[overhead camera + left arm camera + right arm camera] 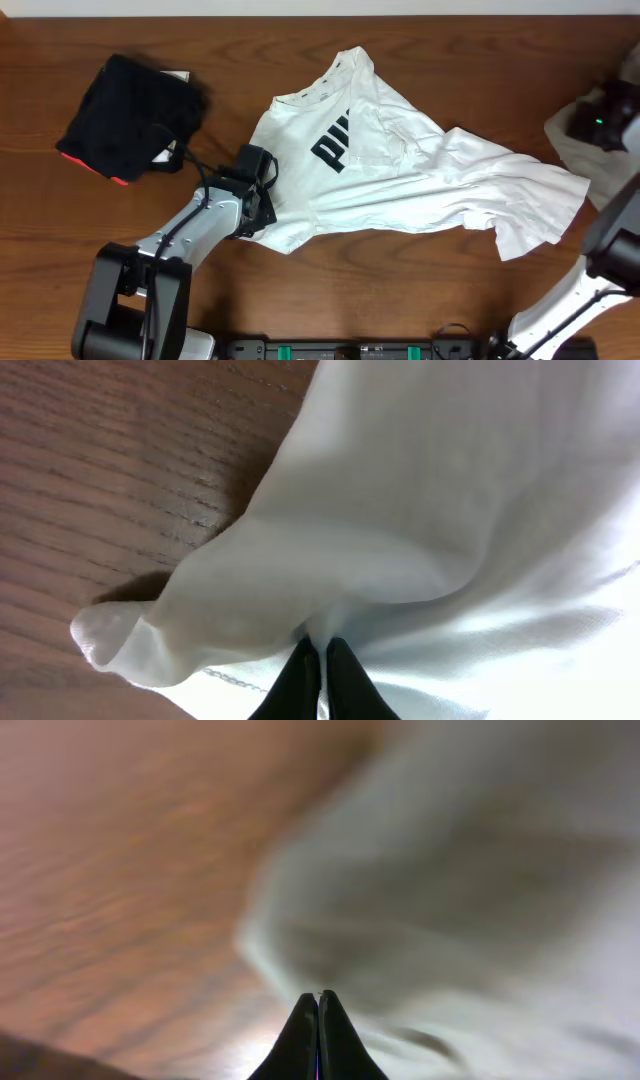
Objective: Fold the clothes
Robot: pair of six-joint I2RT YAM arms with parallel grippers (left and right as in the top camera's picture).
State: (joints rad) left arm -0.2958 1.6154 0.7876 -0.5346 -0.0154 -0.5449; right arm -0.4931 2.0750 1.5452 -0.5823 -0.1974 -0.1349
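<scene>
The white T-shirt (420,180) with black "PUMA" lettering lies crumpled across the middle of the table, stretching to the right. My left gripper (262,205) is at its lower left edge. In the left wrist view the fingers (322,645) are shut on a fold of the white fabric (450,490), with a hem corner hanging to the left. My right gripper (580,125) is at the far right. In the blurred right wrist view its fingers (318,995) are shut with nothing visible between them, above white cloth (480,870).
A black folded garment (130,115) with a red-orange edge lies at the back left on the wooden table (300,280). Another piece of white cloth (565,150) lies at the right edge under the right arm.
</scene>
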